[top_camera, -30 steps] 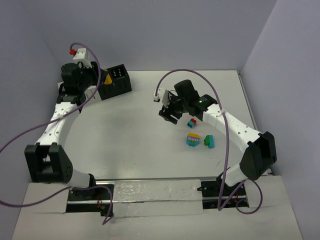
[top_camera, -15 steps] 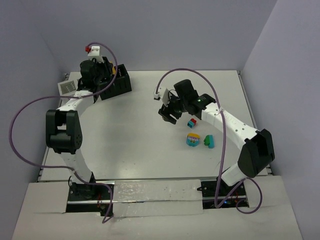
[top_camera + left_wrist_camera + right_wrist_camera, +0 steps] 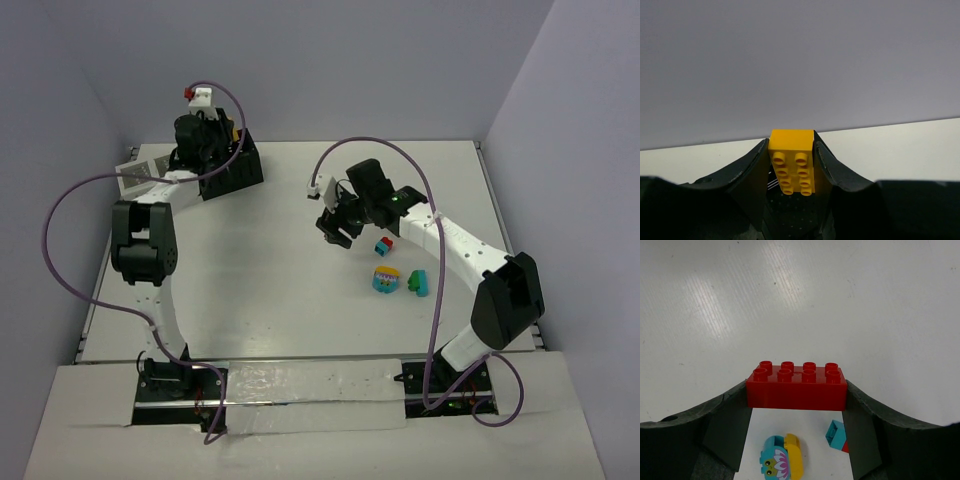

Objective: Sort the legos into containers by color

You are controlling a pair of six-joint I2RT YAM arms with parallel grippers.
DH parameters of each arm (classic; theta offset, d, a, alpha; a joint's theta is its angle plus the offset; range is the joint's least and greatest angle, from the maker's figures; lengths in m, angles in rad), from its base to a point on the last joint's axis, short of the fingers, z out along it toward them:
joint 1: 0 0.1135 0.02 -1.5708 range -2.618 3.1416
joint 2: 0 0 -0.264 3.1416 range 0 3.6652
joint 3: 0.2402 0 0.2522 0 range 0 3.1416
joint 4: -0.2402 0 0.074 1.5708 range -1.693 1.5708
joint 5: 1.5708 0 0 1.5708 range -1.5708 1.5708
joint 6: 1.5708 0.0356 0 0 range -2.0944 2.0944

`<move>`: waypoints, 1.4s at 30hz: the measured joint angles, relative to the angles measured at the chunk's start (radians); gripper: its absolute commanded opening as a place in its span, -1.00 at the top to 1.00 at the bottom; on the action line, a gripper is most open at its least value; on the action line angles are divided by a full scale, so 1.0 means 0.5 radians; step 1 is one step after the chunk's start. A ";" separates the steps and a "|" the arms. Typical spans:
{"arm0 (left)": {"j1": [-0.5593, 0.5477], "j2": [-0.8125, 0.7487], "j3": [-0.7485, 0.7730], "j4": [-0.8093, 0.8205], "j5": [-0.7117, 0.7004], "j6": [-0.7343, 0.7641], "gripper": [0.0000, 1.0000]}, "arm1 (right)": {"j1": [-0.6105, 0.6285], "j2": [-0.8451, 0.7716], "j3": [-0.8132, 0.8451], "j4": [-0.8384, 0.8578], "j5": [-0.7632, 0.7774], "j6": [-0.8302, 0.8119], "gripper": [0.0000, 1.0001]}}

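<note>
My left gripper [image 3: 207, 143] is at the far left over the black container [image 3: 238, 172]. In the left wrist view it [image 3: 791, 150] is shut on a yellow lego [image 3: 791, 162], with the container's dotted black top [image 3: 790, 215] right below. My right gripper [image 3: 338, 228] hangs above mid-table, shut on a red two-by-four lego [image 3: 796, 389]. Below it lie a rounded cyan-and-yellow piece [image 3: 780, 459] and a teal-and-red brick [image 3: 838, 436]. On the table, the same two [image 3: 386, 280] [image 3: 383, 245] sit beside a green-teal brick [image 3: 417, 284].
The white container [image 3: 138, 178] lies left of the black one, near the table's far left corner. Purple cables loop from both arms. Grey walls close the back and the sides. The table's right edge [image 3: 497, 215] runs close to the right arm.
</note>
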 measured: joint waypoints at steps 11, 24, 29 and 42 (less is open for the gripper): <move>-0.024 0.067 0.051 -0.102 -0.008 0.032 -0.50 | -0.008 0.006 0.005 0.014 -0.025 0.012 1.00; -0.024 -0.071 0.272 -0.465 0.113 -0.028 -0.57 | -0.009 0.004 0.078 0.127 -0.117 0.172 1.00; -0.023 -0.559 0.031 -0.714 0.453 -0.251 -0.55 | -0.010 -0.017 0.079 0.179 -0.182 0.269 1.00; -0.127 -1.340 -0.757 -1.037 1.325 -0.913 -0.50 | 0.115 -0.023 0.311 0.254 -0.391 0.388 1.00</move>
